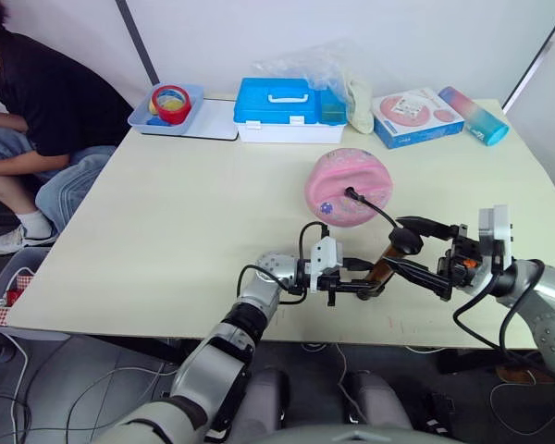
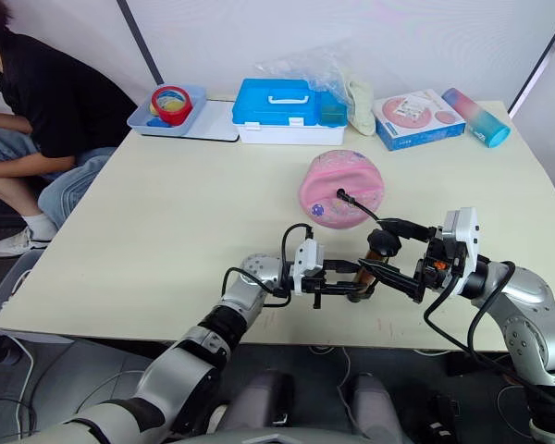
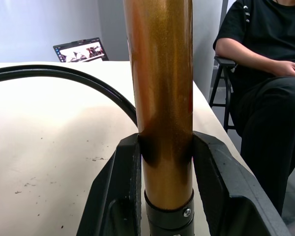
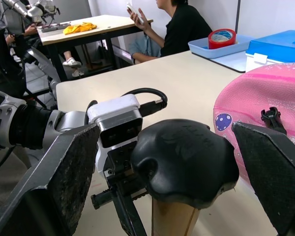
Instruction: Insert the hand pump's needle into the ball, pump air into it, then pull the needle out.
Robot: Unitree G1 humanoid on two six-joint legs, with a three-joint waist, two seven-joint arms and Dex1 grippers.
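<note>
Near the desk [image 1: 166,231] front edge, the left end effector [image 1: 350,280] is pinching the hand pump [image 1: 385,265]; the right end effector [image 1: 424,250] is standing spread around its handle. The needle [image 1: 351,194] is already sitting in the ball [image 1: 350,187]; pumping seems to be remaining.

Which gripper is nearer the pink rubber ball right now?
Right. The right gripper straddles the black pump handle just in front of the pink rubber ball; the left gripper clamps the bronze-gold pump cylinder lower, farther from it.

Bare table [image 1: 166,231] lies open from 9 to 11 o'clock of the ball [image 1: 347,185]. At 12 o'clock, the blue case [image 1: 277,109] and boxes block the far edge.
</note>
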